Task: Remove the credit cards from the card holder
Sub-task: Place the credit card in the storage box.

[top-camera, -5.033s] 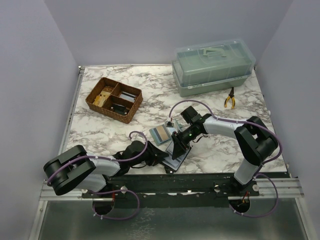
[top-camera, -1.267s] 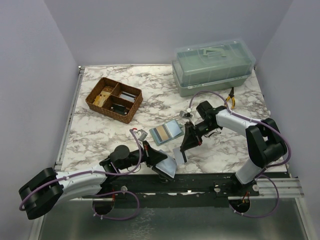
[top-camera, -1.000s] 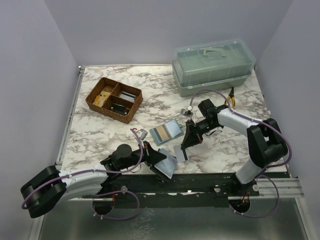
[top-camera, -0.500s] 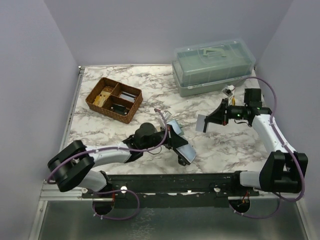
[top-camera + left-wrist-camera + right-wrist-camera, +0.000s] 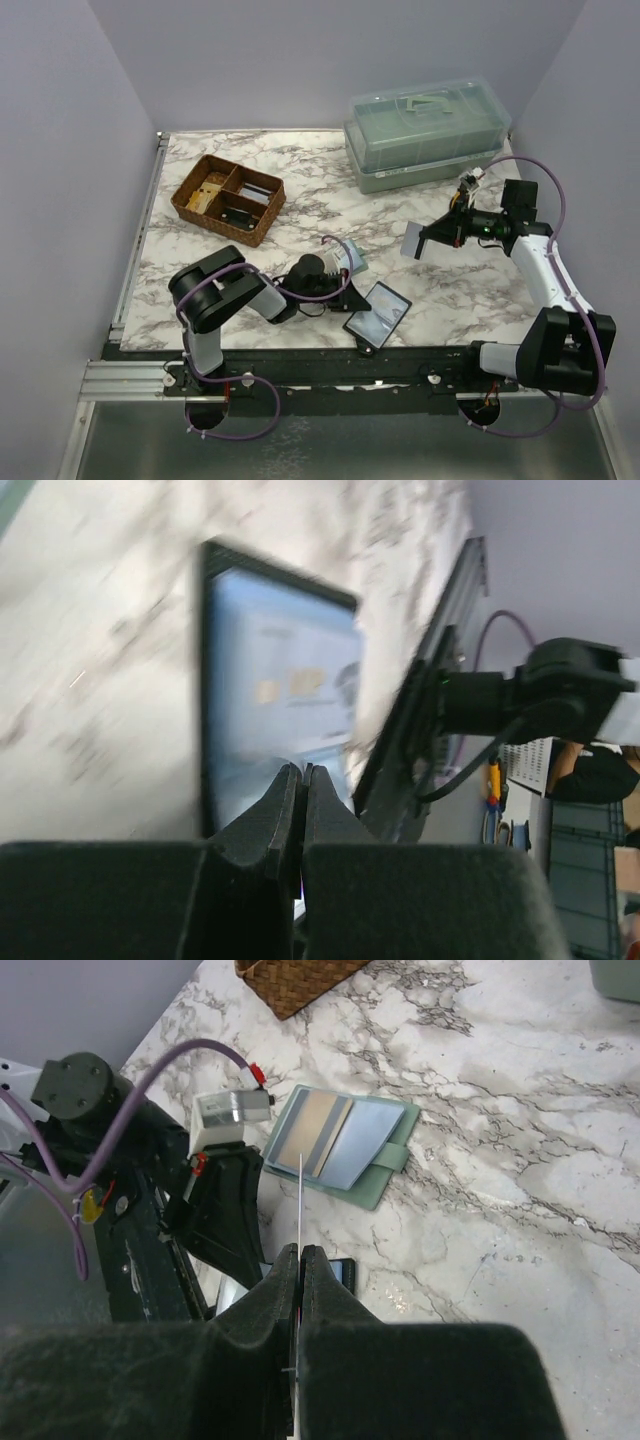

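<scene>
Starting with the containers: a brown wicker tray (image 5: pixel 226 229) sits at the far left of the marble desk (image 5: pixel 300 160). Dividers split it into compartments. The left compartment holds a tan item, and the others hold dark items too small to identify. A translucent green lidded box (image 5: pixel 425 130) with a handle on its lid stands at the far right. Its contents cannot be made out.

A pale green flat case (image 5: pixel 385 1155) lies open near the desk centre. It shows a tan panel beside a blue-grey panel.

The card holder (image 5: pixel 378 312) lies open near the front edge of the desk, just right of the left arm's tip. Its grey-blue inside faces up within a black border. In the left wrist view a pale blue face with a small yellowish mark fills the holder. Blur prevents confirming whether this face is a card.

The left fingers (image 5: pixel 270 820) are clenched together with no visible gap. Their tips sit at the near edge of the card holder. Whether an edge of the holder is pinched between them cannot be determined.

The right fingers (image 5: pixel 275 1290) are clenched on one credit card (image 5: pixel 413 241), held by its edge in the air above the right half of the desk, well apart from the card holder. In the right wrist view this card appears edge-on as a thin line.
</scene>
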Action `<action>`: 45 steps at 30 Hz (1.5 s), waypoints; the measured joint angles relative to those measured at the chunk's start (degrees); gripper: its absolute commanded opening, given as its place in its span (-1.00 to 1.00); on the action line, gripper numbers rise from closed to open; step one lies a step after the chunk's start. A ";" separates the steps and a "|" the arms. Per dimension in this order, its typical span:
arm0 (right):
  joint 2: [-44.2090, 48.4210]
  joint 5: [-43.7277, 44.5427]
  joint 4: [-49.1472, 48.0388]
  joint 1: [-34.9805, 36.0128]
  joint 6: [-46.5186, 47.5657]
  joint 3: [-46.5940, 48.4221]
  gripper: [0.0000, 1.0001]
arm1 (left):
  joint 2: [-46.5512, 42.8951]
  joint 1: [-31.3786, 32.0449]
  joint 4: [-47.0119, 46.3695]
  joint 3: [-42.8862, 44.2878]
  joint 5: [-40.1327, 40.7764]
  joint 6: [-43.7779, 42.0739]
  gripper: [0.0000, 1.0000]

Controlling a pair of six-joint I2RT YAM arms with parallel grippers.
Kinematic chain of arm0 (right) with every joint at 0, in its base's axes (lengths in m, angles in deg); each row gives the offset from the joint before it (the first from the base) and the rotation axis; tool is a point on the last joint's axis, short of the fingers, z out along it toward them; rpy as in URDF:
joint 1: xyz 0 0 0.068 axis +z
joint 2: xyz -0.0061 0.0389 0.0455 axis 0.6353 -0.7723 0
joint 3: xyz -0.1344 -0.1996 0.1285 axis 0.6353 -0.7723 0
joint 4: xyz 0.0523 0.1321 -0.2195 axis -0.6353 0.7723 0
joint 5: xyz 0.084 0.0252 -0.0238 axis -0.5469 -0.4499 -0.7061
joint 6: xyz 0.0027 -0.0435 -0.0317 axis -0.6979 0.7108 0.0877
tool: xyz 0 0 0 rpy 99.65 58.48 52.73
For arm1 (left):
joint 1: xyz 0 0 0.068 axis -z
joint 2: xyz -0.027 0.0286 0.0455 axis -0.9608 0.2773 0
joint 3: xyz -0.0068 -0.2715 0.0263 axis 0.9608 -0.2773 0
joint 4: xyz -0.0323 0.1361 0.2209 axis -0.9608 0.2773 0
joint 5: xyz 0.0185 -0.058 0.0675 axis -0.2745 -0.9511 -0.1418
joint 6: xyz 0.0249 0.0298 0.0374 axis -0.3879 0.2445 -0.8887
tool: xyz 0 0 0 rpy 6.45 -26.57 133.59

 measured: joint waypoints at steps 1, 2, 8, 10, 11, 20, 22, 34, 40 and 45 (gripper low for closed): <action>-0.35 -0.09 0.07 0.00 0.04 0.00 -1.00 | 1.18 -0.24 -0.31 -1.25 0.02 0.63 -1.00; -0.68 -0.13 0.13 0.00 0.11 0.00 -1.00 | 1.77 -0.31 -0.37 -2.47 0.07 1.11 -1.00; -2.19 -1.07 0.94 0.00 1.07 0.00 -1.00 | 0.81 -0.24 -1.75 -6.36 1.25 2.84 -0.81; -2.49 -1.51 1.11 0.00 1.18 0.00 -1.00 | 0.31 -0.24 -1.22 -6.80 2.45 3.74 -0.79; -2.60 -1.66 1.22 0.00 1.25 0.00 -1.00 | 0.07 -0.22 -0.98 -7.04 2.95 4.11 -0.77; -3.76 -3.67 2.95 0.00 2.78 0.00 -1.00 | -7.02 0.52 2.99 -11.93 7.32 8.44 -0.48; -4.11 -4.09 3.41 0.00 3.06 0.00 -1.00 | -10.27 0.85 5.55 -12.76 8.24 8.66 -0.37; -6.36 -6.23 5.68 4.11 5.62 0.00 -1.00 | -33.79 2.27 29.90 -13.81 17.53 6.99 0.53; -10.29 -9.44 8.74 10.75 8.98 0.22 -1.00 | -47.34 2.29 30.60 -13.81 20.06 -0.13 0.98; -14.25 -12.57 12.72 14.27 12.39 1.16 -1.00 | -44.89 2.23 23.34 -11.02 18.16 -4.98 0.97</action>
